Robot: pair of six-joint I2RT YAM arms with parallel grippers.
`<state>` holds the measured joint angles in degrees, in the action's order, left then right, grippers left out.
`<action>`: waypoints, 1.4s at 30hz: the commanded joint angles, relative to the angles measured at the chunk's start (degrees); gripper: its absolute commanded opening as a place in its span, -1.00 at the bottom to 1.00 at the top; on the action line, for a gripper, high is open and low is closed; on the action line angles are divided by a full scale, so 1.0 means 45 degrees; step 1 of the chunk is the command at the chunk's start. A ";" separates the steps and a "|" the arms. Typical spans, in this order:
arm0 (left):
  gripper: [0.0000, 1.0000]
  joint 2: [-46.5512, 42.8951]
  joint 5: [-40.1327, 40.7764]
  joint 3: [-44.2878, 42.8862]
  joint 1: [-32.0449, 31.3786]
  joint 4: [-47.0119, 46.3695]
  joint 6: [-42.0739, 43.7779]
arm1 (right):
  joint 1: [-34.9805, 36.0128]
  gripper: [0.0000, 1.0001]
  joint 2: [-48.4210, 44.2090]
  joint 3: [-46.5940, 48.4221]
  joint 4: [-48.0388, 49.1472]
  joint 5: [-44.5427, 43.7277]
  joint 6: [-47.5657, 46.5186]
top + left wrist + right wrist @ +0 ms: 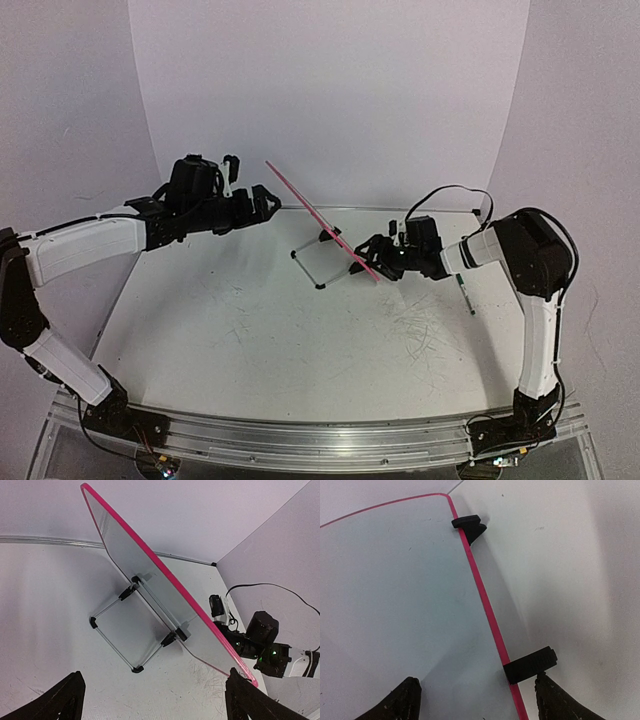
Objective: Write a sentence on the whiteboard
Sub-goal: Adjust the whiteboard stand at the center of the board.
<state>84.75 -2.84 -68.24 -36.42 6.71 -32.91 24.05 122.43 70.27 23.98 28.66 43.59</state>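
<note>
We note whiteboard [322, 220] tilted at mid-table, edge-on to us, cutting centre from far left to near right. Wire stand [306, 269] juts out on board's left side and blocks low pass there. Left gripper [268, 200] hangs wide open near board's top corner, apart from it. Right gripper [375, 256] has fingers spread astride board's edge, beside black clip [530, 664]. We see near half of table [250, 340] free. Thin dark pen-like thing [466, 296] lies at right.

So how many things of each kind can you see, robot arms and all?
Robot arms: 2, the left arm and the right arm
Whiteboard: 1
Wire stand: 1
Black clips: 2
Pen lying on the table: 1
Total: 7
</note>
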 commanded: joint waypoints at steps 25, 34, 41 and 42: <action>0.90 -0.0938 0.1103 -0.2295 0.0065 0.3449 0.1362 | 0.3249 0.66 -0.4700 -0.2166 -0.2695 -0.2647 -0.5672; 0.69 0.0618 -0.0203 -0.3746 0.0056 0.4727 0.1185 | 0.2371 0.46 -0.2055 0.1787 -0.8211 -0.2654 -1.5189; 0.65 0.0701 -0.0105 -0.3812 0.0061 0.4740 0.1029 | 0.2389 0.27 -0.0624 0.2786 -0.8997 -0.1035 -1.7148; 0.65 0.0646 0.0039 -0.3802 0.0064 0.4750 0.1026 | 0.2420 0.26 -0.0568 0.2855 -0.9052 -0.0881 -1.7174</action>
<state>88.58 -3.16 -82.50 -36.32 27.94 -28.34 34.43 118.20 80.33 -11.67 19.17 -25.61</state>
